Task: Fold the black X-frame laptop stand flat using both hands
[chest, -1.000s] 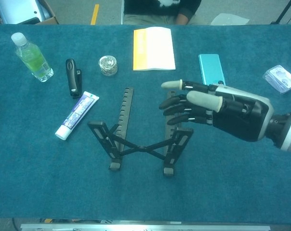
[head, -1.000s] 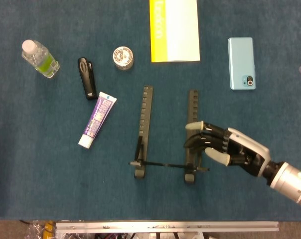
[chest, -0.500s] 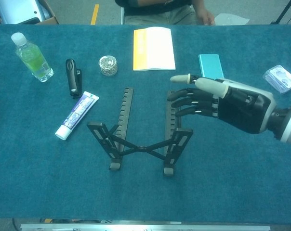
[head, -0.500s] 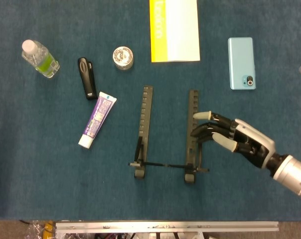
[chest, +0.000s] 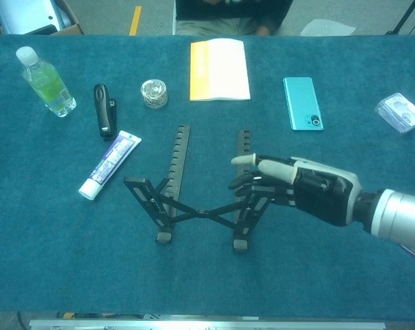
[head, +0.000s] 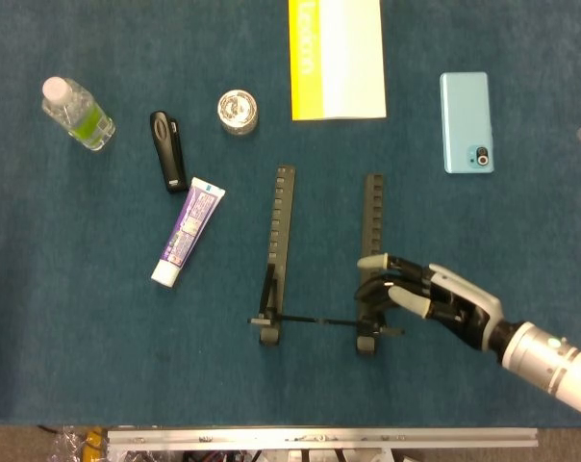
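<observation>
Place: a robot test lab or workroom, staged rather than lived in.
Surface (chest: 372, 275): covered in blue-green felt cloth, with a bare metal rail (head: 319, 438) along the 6 o'clock edge.
Floor: grey, with a strip of yellow tape (chest: 135, 19) at 11 o'clock.
People: someone (chest: 225, 10) sits close behind the surface at 12 o'clock.
Clutter: a cardboard box (chest: 29, 15) at 10 o'clock.

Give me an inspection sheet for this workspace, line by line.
Surface: blue cloth table.
Job's things: black laptop stand upright, X-frame open.
Clutter: bottle, black clip device, toothpaste tube, small round tin, yellow booklet, blue phone, clear packet.
Hands: right hand at the stand's right rail, fingers apart; left hand not in view.
Cables: a few dark ones below the table's near edge.
Surroundings: a seated person beyond the table.
</observation>
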